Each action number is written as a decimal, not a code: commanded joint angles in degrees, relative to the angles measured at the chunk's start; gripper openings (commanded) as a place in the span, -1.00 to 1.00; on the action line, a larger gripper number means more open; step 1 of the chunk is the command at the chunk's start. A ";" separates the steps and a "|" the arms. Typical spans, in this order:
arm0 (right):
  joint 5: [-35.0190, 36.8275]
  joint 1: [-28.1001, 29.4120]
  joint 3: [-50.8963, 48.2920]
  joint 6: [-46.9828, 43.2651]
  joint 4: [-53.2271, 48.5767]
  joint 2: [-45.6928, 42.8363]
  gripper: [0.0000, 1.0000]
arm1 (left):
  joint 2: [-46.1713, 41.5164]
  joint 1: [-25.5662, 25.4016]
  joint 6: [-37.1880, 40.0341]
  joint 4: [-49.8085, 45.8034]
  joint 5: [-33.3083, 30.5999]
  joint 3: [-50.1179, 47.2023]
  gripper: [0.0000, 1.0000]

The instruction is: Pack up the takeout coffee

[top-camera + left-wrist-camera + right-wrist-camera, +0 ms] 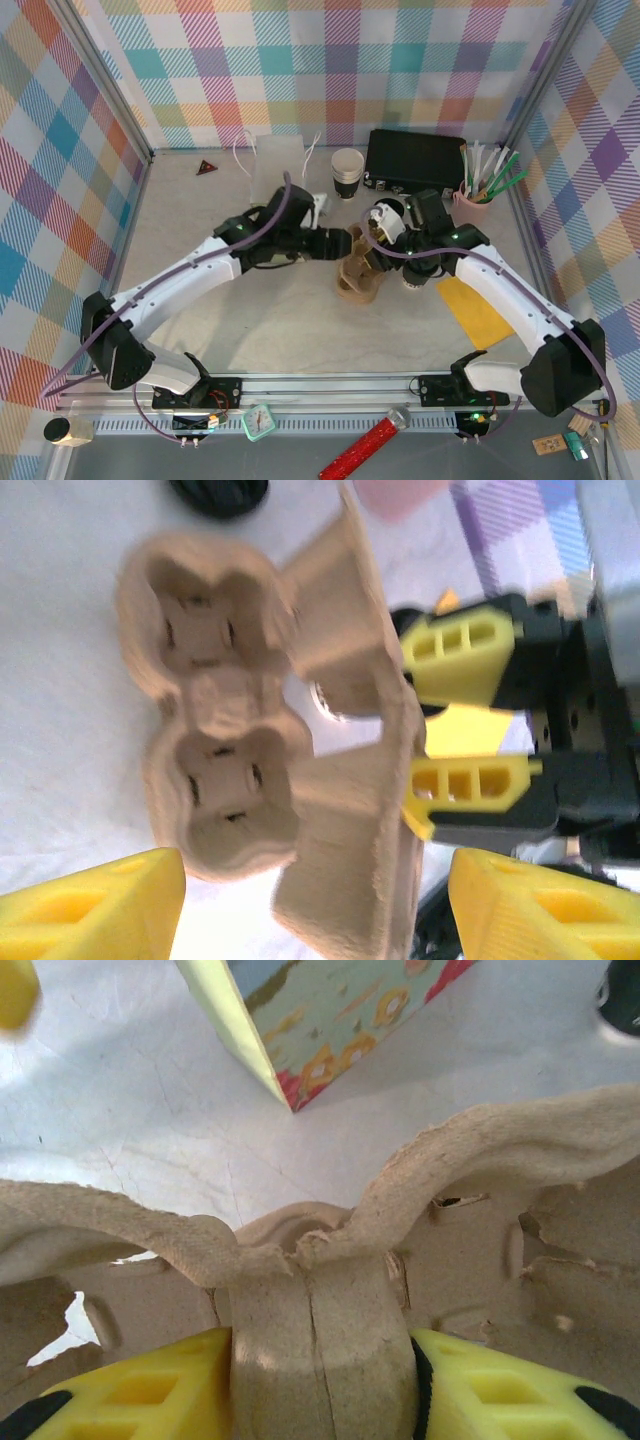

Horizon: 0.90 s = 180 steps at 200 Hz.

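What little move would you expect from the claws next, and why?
Probably the left claw closes on the cup carrier. The right claw pinches the carrier's middle ridge, the carrier looks tipped rather than lying flat, and the left claw is open right beside it.

Desk (290,335) near-side and left of the cup carrier (357,282) is passable, left tool (347,243) with spread jaws crowds its left, right tool (450,725) clamping its handle blocks its right, paper cup (347,172) and black box (415,160) stand behind.
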 commanded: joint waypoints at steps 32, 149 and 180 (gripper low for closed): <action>0.15 0.31 7.99 3.13 -1.42 -2.76 -0.06 | -1.95 9.85 4.50 -21.77 -11.54 21.23 0.44; -1.26 1.84 16.93 8.07 0.78 -0.74 -0.03 | 14.64 23.02 10.05 -26.47 -22.46 31.02 0.32; -1.02 2.84 17.37 8.16 0.67 -0.86 -0.04 | 19.53 24.73 11.70 -25.82 -22.79 34.19 0.27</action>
